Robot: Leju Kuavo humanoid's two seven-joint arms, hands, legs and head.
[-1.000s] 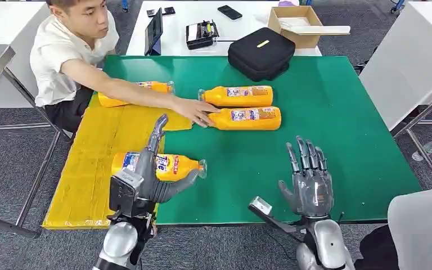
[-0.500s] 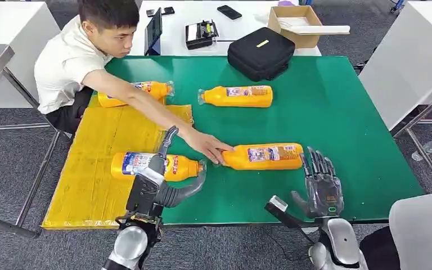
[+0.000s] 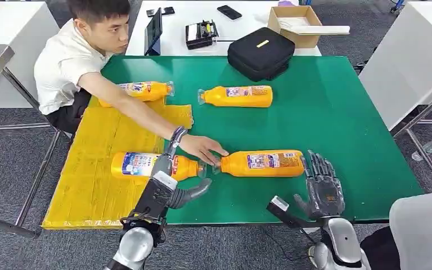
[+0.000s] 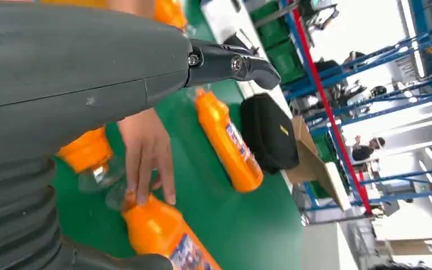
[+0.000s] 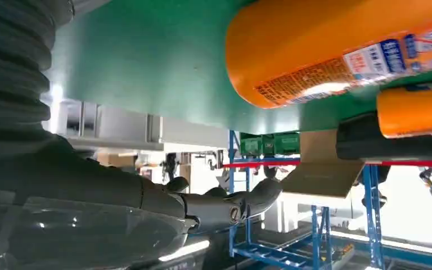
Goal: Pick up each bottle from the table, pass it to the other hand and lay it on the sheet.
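A: Bottle (image 3: 263, 163) — the near one, orange, lying on its side on the green table (image 3: 343, 112), cap end pointing to nine o'clock, base at three o'clock just beside the right hand (image 3: 322, 188).

B: And that right hand is released, fingers spread and upright, grasping nothing. From its wrist camera the bottle's orange base sits close ahead of it on the green top.

A: A person's hand (image 3: 202, 148) rests at the bottle's cap end, arm stretched in from eleven o'clock.

B: Cap to cap with it lies a second bottle (image 3: 152, 165), blue-and-white label, on the yellow sheet (image 3: 95, 169) with its neck reaching onto the green. The left hand (image 3: 171, 180) is open, well above it — one finger up over the bottle, thumb out below the neck.

A: Is it grasping?

B: No; the fingers are open, well clear of it.

A: Further out, at twelve o'clock from the near bottle, a third bottle (image 3: 237, 96) lies on the green, cap to nine o'clock.

B: And a fourth (image 3: 140, 90) at the sheet's far edge, behind the person's arm.

A: Beyond those, a black bag (image 3: 260, 52) at the table's far edge, and a cardboard box (image 3: 298, 23) on the white table behind.
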